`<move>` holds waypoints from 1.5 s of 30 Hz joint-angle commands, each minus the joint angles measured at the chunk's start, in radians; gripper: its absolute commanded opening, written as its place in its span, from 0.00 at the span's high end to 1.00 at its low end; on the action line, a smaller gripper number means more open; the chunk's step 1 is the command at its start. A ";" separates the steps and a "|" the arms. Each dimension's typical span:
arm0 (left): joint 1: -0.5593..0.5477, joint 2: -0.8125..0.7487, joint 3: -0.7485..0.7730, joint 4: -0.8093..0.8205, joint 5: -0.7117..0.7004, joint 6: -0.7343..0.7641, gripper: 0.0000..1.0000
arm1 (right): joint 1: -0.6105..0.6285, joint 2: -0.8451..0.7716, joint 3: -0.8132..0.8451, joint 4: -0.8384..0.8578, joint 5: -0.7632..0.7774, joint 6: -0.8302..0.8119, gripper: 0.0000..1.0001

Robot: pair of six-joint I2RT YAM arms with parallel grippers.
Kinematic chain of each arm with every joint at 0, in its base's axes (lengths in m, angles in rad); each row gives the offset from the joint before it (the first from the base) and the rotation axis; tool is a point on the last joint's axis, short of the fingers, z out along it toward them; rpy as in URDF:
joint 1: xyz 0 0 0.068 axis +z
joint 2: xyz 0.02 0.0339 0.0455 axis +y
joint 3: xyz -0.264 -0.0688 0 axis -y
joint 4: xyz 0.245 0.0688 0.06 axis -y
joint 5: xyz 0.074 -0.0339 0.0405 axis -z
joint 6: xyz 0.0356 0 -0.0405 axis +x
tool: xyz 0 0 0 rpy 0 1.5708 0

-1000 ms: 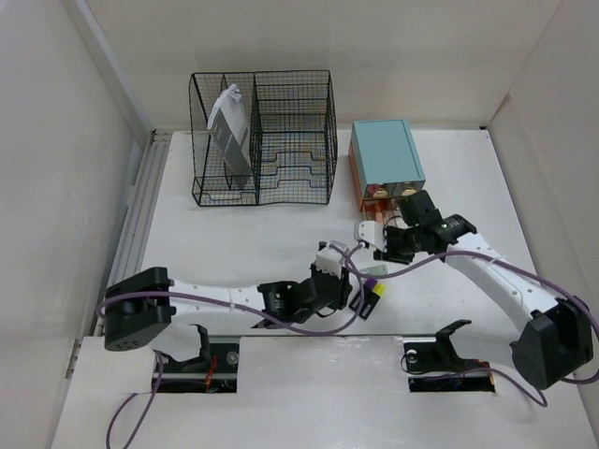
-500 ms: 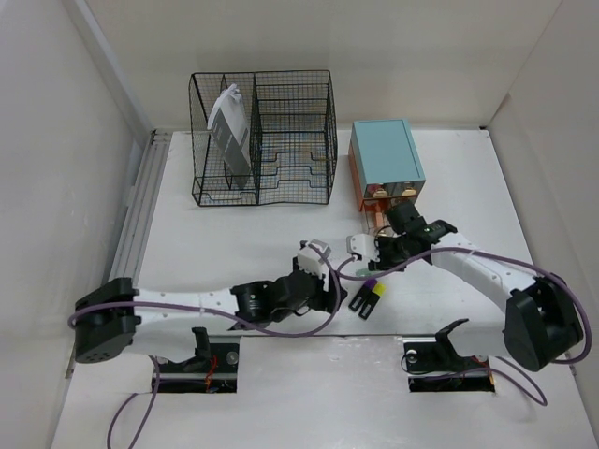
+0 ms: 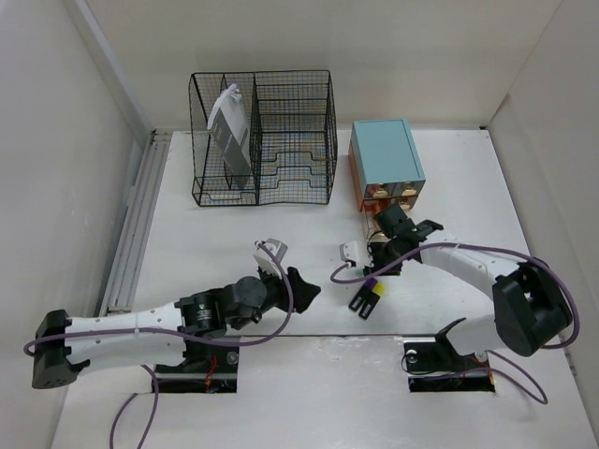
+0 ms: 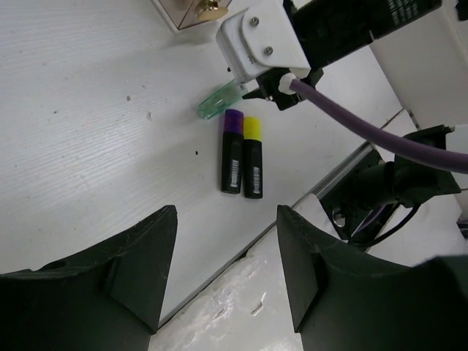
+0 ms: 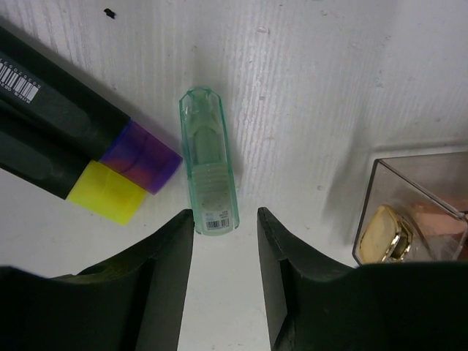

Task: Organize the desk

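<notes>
White walls close in the matte-white desk (image 3: 234, 234), which fills the floor of the enclosure, with a grey ribbed rail (image 3: 138, 220) along its left edge. Nearest are two rectangular cut-outs (image 3: 192, 369). Just beyond them the left arm lies low, and the left gripper (image 4: 225, 219) is released: its fingers are spread with only bare tabletop between them. Ahead of it two black markers (image 4: 243, 164) lie side by side, touching (one purple-capped, one yellow-capped). Just past their caps lies a translucent green tube (image 5: 207, 168). The right gripper (image 5: 225, 216) stands over the tube's near end with its jaws apart, not clenched on it. Farther back sits a teal drawer box (image 3: 386, 154). To its left is a black wire rack (image 3: 290, 140), with a pale packet (image 3: 229, 126) leaning in its left compartment.
</notes>
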 commanded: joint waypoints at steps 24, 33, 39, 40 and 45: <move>-0.004 -0.130 -0.031 -0.087 -0.018 -0.030 0.47 | 0.046 0.056 0.083 0.017 0.022 0.079 0.88; -0.004 -0.121 -0.051 -0.060 0.002 -0.049 0.47 | 0.034 -0.040 0.225 0.085 0.075 0.202 0.88; -0.004 -0.102 -0.060 -0.040 0.002 -0.058 0.47 | 0.011 -0.010 0.236 0.192 0.235 0.300 0.88; -0.004 -0.102 -0.060 -0.040 0.002 -0.058 0.47 | 0.011 -0.001 0.236 0.206 0.284 0.312 0.88; -0.004 -0.093 -0.079 -0.018 0.011 -0.058 0.47 | -0.018 0.050 0.264 0.280 0.382 0.386 0.88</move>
